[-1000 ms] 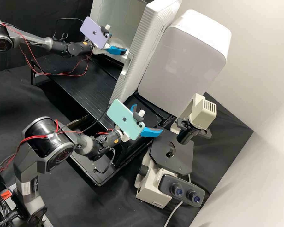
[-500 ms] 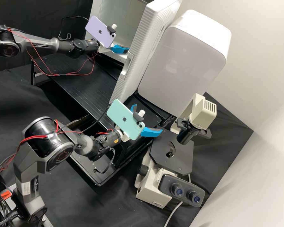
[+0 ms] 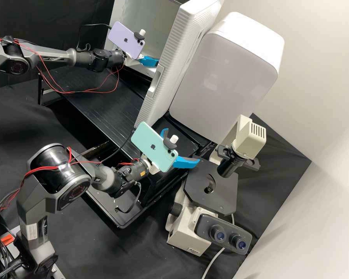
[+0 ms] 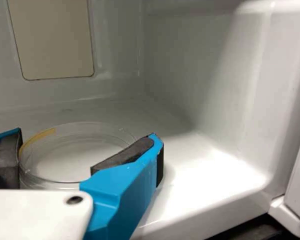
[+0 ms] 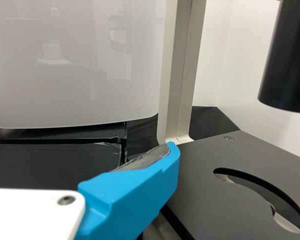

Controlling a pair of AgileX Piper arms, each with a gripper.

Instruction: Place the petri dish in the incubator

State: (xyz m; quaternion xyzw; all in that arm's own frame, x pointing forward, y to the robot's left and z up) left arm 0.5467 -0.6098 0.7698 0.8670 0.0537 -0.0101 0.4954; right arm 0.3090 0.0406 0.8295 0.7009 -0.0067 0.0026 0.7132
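Two dark grey arms work at the black surface [image 3: 104, 104]; the task is at its placing step. The left claw [image 4: 80, 150] is inside the white plastic incubator [image 4: 205, 75], low over the chamber floor, and carries the clear round petri dish [image 4: 65, 160].

Left claw: its blue fingers are spread only as wide as the dish, and their dark pads [image 4: 122, 156] bear on opposite sides of the rim, so the dish reads as gripped. Whether the base of the dish already rests on the floor cannot be told.

Next move, as judged: set the dish fully down if it is not yet seated, then part the fingers enough to clear the rim. The claw should draw straight back through the opening without dragging the dish toward the front lip.

Right claw [image 3: 181, 149]: spread wide and holding nothing. In the high view it hangs just beside the black stage [image 3: 211, 186] of the grey-white microscope [image 3: 190, 228], well apart from the incubator's opening.
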